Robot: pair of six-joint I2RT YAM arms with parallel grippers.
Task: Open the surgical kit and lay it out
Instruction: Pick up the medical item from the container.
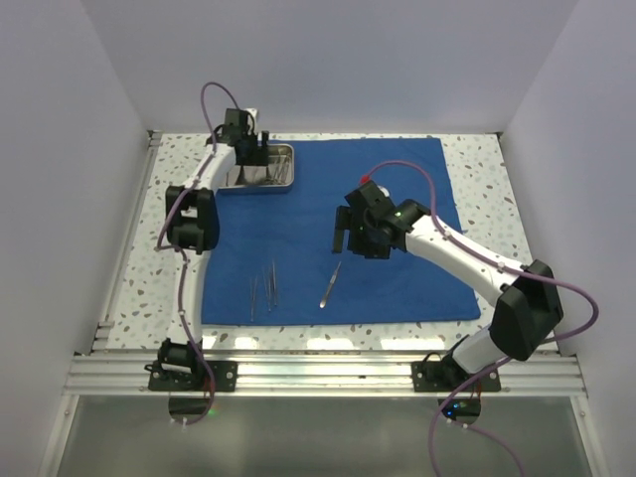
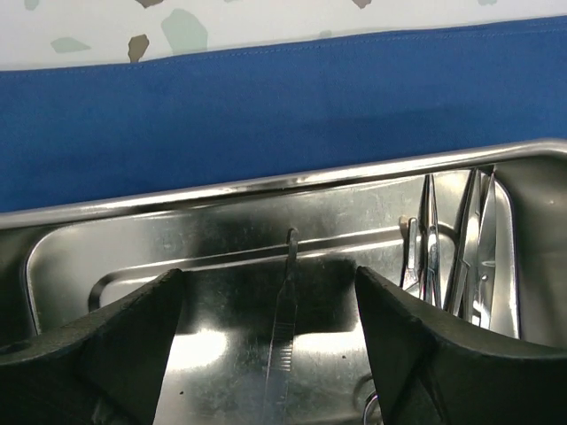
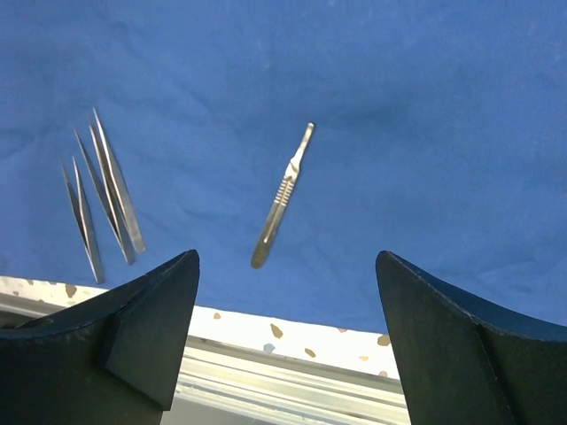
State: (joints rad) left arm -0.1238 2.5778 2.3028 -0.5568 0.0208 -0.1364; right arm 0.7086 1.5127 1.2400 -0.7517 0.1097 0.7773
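The royal-blue cloth (image 1: 397, 189) lies spread flat on the table. The steel tray (image 1: 282, 185) stands on its far left corner. My left gripper (image 1: 253, 157) is open, low over the tray (image 2: 62, 257), with a scalpel handle (image 2: 283, 328) lying between its fingers and more steel instruments (image 2: 456, 257) at the tray's right end. On the cloth's near part lie three tweezers (image 1: 262, 286) and a scalpel handle (image 1: 329, 286). My right gripper (image 1: 343, 238) is open and empty, above the cloth (image 3: 399, 106); the handle (image 3: 282, 197) and tweezers (image 3: 106, 190) lie below it.
The speckled table (image 1: 477, 159) shows round the cloth. An aluminium rail (image 1: 328, 373) runs along the near edge and shows in the right wrist view (image 3: 266, 376). White walls close the back and sides.
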